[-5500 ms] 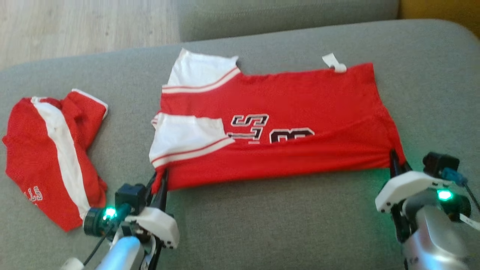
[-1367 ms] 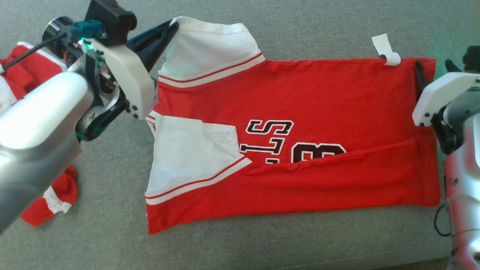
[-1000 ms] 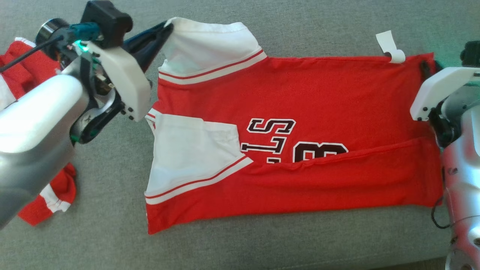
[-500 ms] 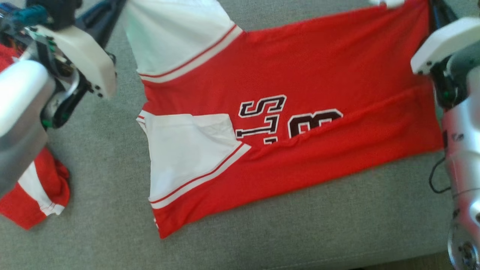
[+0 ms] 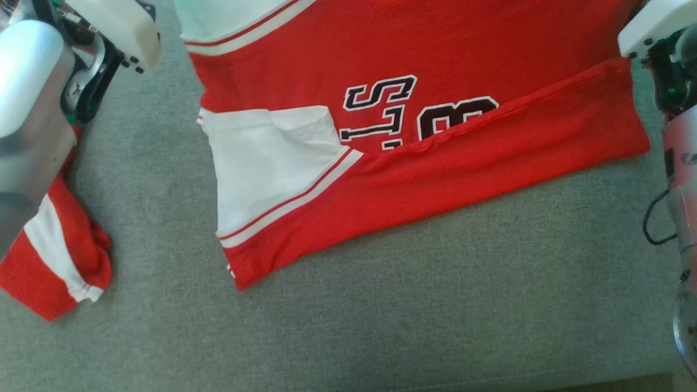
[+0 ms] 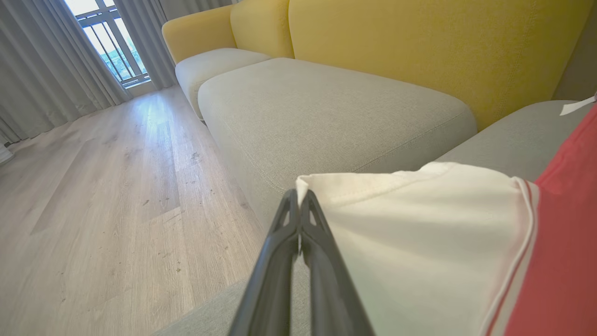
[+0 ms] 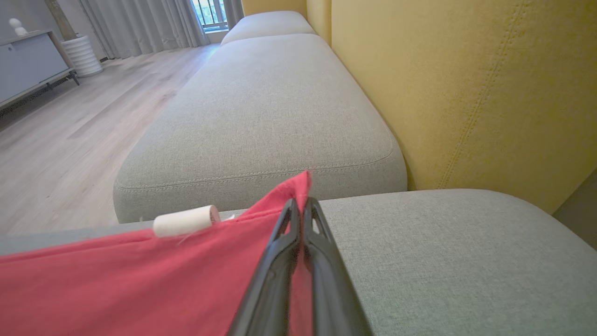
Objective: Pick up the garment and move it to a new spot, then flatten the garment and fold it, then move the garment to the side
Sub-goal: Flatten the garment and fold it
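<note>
Red garment (image 5: 463, 179) in closed end effectors (image 6: 298, 198) (image 7: 301, 204)

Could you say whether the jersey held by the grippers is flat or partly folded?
Partly folded. On the jersey, the near edge lies turned up over the black lettering, hiding its lower part.

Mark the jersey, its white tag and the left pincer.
jersey (image 5: 490, 158), head view, on the red folded-over lower band.
tag (image 7: 185, 220), right wrist view, middle of the white roll.
left pincer (image 6: 299, 197), left wrist view, between its shut tips.
</note>
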### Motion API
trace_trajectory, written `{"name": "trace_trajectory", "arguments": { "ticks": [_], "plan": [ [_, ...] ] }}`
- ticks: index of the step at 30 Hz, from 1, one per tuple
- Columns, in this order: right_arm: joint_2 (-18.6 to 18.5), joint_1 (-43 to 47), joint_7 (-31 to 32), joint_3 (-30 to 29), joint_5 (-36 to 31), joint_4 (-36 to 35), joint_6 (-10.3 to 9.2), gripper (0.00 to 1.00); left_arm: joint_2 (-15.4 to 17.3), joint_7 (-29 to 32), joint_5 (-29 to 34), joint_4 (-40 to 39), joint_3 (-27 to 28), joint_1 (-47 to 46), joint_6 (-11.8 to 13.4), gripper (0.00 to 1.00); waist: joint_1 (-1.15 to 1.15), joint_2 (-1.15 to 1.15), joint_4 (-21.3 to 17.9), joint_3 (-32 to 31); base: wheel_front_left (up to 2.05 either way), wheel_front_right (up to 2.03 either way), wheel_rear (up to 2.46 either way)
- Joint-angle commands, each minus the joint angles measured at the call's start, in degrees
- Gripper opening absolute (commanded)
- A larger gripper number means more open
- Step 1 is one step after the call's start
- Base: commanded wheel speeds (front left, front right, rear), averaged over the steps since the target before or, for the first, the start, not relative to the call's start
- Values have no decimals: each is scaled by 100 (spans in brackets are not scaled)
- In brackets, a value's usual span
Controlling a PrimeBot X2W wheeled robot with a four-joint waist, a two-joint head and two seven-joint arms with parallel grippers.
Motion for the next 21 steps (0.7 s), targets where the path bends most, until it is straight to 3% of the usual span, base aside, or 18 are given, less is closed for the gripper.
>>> {"name": "trace_trajectory", "arguments": {
  "ticks": [1, 9, 21],
  "plan": [
    [-73, -121, -82, 60, 77, -95, 39, 0, 163, -108, 26, 64, 266, -329, -40, 0, 0, 0, 45, -56, 0, 0, 0],
    [-336, 462, 144, 739, 576, 128, 39, 0, 172, -111, -53, 76, -117, 231, -397, 0, 0, 0, 189, -497, 0, 0, 0],
    [-1422, 1638, 1240, 1763, 1851, -268, 39, 0, 1120, 1289, -642, -1872, -774, 1451, -434, 0, 0, 0, 410, -1102, 0, 0, 0]
  ]
}}
